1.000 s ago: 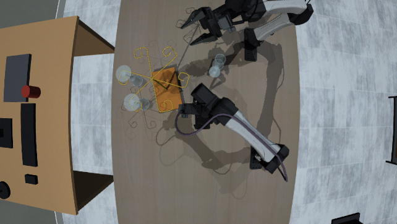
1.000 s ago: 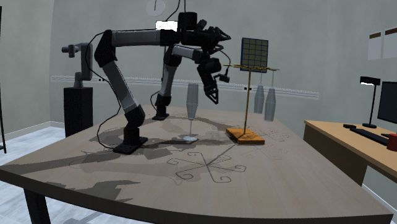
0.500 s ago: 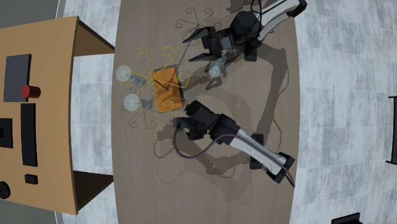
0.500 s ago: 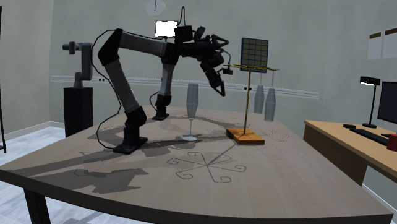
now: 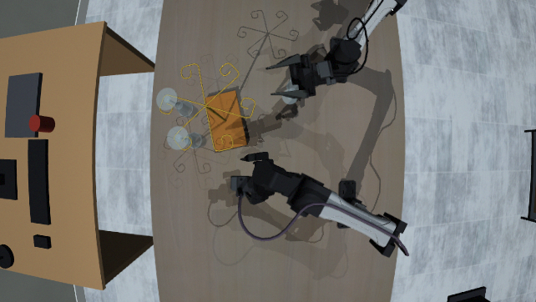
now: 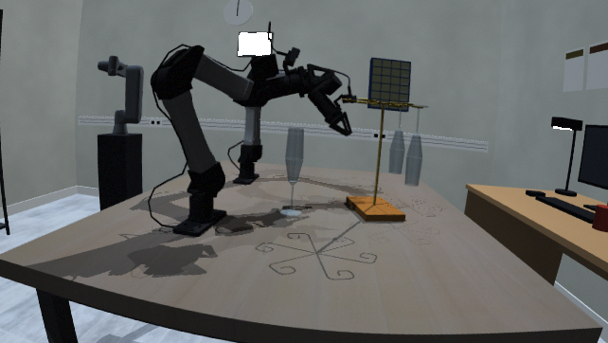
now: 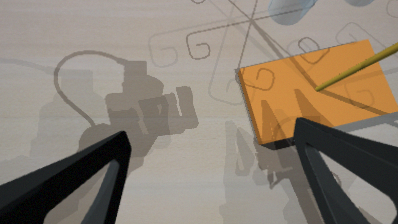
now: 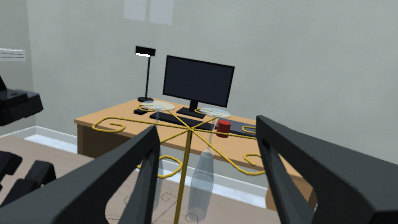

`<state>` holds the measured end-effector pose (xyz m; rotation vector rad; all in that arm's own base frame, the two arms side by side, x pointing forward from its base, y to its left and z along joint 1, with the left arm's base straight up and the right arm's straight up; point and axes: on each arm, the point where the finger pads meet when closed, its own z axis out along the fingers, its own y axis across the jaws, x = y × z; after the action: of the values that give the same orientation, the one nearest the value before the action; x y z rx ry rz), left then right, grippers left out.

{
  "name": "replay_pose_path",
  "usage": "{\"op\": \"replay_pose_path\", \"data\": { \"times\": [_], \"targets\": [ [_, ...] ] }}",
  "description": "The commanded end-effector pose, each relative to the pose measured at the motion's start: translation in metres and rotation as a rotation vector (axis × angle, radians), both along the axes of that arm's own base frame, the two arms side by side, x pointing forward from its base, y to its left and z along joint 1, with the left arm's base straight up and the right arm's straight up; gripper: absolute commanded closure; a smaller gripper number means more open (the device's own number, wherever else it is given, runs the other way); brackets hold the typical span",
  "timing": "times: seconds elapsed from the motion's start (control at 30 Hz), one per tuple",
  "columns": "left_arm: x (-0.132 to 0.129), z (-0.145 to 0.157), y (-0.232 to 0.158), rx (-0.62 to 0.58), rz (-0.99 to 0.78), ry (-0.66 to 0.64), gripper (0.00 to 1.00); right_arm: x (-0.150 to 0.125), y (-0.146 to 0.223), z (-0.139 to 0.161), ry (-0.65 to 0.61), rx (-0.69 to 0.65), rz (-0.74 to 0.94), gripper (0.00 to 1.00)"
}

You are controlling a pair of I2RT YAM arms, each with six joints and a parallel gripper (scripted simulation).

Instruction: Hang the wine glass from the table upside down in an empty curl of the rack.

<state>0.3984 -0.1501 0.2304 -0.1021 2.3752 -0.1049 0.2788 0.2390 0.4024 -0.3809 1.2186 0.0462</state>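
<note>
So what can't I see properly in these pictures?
- Table glass: top view, mostly hidden under the right claw.
- Hanging glasses: left wrist view, cut off by the top edge; right wrist view, one is partly behind a claw finger.
- Right arm's foot: top view, partly covered by the arm.
</note>
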Motion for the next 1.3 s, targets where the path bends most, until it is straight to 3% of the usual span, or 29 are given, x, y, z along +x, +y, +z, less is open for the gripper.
{"op": "replay_pose_path", "data": {
  "times": [0.0, 0.23, 0.33, 0.63, 1.07, 1.27],
  "targets": [
    [0.005, 0.024, 0.005, -0.038, -0.018, -0.089, 0.0, -0.004, -0.01, -0.004, -0.006, 0.094, -0.1, 0.37],
    [0.015, 0.052, 0.025, -0.061, -0.041, -0.222, 0.0, -0.04, -0.024, -0.035, 0.111, 0.342, -0.192, 0.37],
    [0.017, 0.051, 0.028, -0.059, -0.044, -0.229, 0.0, -0.046, -0.027, -0.037, 0.13, 0.378, -0.199, 0.37],
    [0.017, 0.083, 0.058, -0.058, -0.037, -0.368, 0.0, -0.091, -0.033, -0.091, 0.316, 0.532, -0.226, 0.37],
    [0.014, 0.099, 0.078, -0.045, -0.022, -0.443, 0.0, -0.12, -0.028, -0.117, 0.405, 0.575, -0.158, 0.37],
    [0.011, 0.117, 0.091, -0.026, -0.028, -0.53, 0.0, -0.12, -0.03, -0.135, 0.387, 0.471, -0.179, 0.37]
  ]
}}
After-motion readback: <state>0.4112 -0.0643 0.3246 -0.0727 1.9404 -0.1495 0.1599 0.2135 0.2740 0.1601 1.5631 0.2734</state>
